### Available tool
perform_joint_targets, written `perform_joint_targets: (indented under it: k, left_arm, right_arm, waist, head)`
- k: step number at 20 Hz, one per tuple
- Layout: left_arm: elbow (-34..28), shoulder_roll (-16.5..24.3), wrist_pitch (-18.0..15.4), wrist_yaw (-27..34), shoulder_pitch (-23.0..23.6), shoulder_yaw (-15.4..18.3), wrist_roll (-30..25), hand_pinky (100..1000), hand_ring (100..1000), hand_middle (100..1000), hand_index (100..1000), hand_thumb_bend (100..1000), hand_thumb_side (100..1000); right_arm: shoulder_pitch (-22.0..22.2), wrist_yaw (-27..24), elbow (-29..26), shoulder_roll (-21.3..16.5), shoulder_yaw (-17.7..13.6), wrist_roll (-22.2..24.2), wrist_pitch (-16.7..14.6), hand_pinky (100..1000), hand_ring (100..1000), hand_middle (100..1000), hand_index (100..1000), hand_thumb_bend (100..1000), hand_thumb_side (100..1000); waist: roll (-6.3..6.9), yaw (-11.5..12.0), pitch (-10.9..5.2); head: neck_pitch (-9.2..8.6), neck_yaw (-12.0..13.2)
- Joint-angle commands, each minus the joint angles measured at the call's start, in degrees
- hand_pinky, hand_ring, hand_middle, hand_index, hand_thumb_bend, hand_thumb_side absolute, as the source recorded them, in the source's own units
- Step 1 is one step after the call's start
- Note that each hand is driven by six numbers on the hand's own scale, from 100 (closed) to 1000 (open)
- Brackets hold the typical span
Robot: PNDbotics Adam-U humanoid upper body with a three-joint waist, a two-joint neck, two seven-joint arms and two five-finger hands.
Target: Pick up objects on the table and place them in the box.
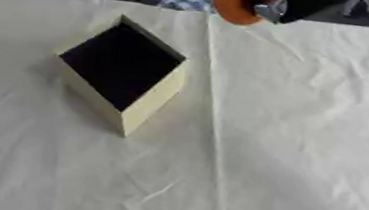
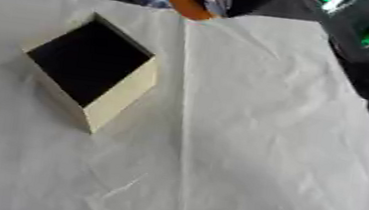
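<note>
One orange object [image 1: 234,2], rounded and of uncertain identity, is held at the far edge of the table [image 1: 307,142], up near the top of both views. The right hand [image 1: 302,5], entering from the far right, has its dark fingers curled about this object, gripping it from the right side so that most of the orange body stays exposed on the left. The object appears raised off the white, creased cloth, though its underside cannot be made out. The box [image 1: 148,107], cream-walled with a dark interior, stands well apart, nearer and to the left, turned corner-on with its opening upward. Carrying the object high would let it pass over the far wall of the box; transfer leftward and nearer, then release, seems to remain. The left hand shows in neither view.
</note>
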Motion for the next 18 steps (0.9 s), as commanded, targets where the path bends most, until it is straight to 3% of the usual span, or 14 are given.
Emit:
perform_joint_targets:
  k: [1,10,18]
  left_arm:
    - [-1.1,0.9,-0.7,0.8,-1.2,-0.2,0.3,706,742,745,726,100,793]
    - [-1.1,1.1,-3.2,3.3,-3.4,-0.4,2.1,703,735,743,729,100,773]
    - [-1.1,1.5,-6.5,6.7,-6.5,-1.2,2.1,705,738,742,732,105,757]
  right_arm:
    - [-2.9,3.0,3.2,2.7,-0.3,-0.7,-1.6,262,450,340,493,220,100]
    - [-6.8,8.8,9.4,12.6,0.8,-3.2,-4.6,256,447,335,488,207,100]
    - [-7.6,13.9,15.1,18.0,1.7,-6.7,-6.1,254,447,333,486,203,100]
  waist:
    - [0.05,0.5,-0.72]
    - [-0.20,2.7,-0.32]
    - [-0.71,4.5,0.60]
  head:
    - [-0.85,-1.2]
    - [-1.14,-3.8]
    - [-1.80,-6.0]
